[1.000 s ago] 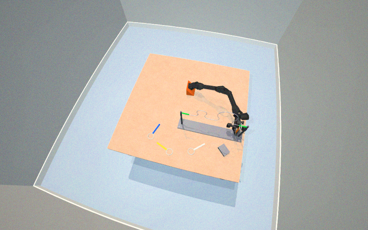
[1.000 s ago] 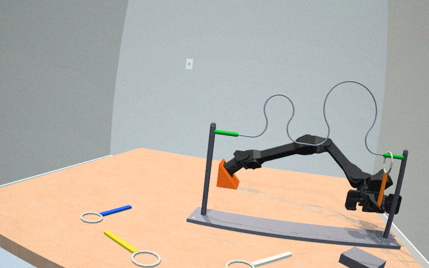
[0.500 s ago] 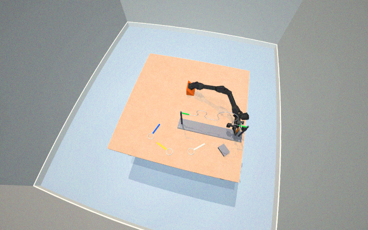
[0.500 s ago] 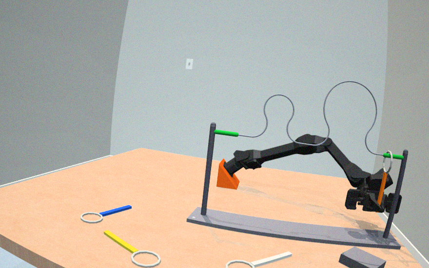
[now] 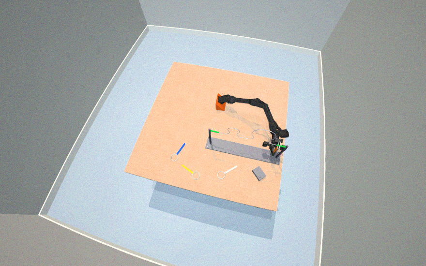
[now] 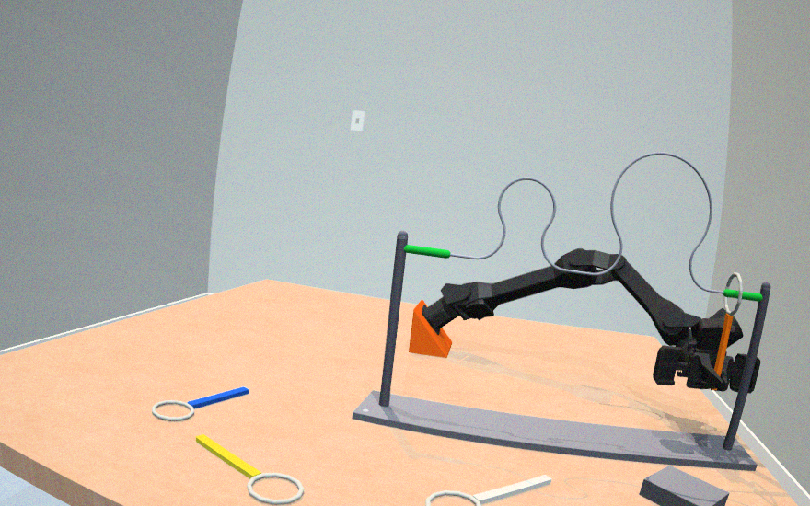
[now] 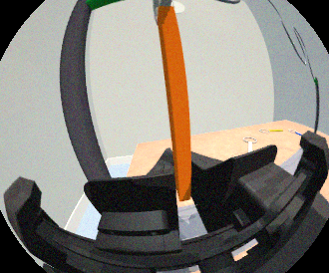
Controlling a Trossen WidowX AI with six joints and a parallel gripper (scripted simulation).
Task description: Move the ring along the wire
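Observation:
The ring (image 6: pixel 734 273) is around the green part (image 6: pixel 753 295) (image 5: pixel 284 146) next to the right post (image 6: pixel 748 364) (image 7: pixel 75 100). The green part passes near the ring's middle height in the exterior view. The orange handle (image 6: pixel 723 342) (image 7: pixel 178 100) points down, slightly tilted. My gripper (image 6: pixel 717 376) (image 7: pixel 172 151) is shut on the handle's lower end, left of the right post and below the green part. The thin grey wire (image 6: pixel 659 154) has a tall loop and a lower loop, and runs to the other green part (image 6: pixel 427 251) (image 5: pixel 214 131) at the left post (image 6: pixel 394 314) (image 5: pixel 209 137).
The posts stand on a grey base (image 6: pixel 521 427) (image 5: pixel 237 150). In front lie a blue-handled ring (image 6: pixel 219 397) (image 5: pixel 181 148), a yellow-handled ring (image 6: pixel 225 454) (image 5: pixel 187 169), a white-handled ring (image 6: pixel 514 488) (image 5: pixel 230 169) and a grey block (image 6: pixel 683 487) (image 5: pixel 259 173). The right post is close beside my gripper.

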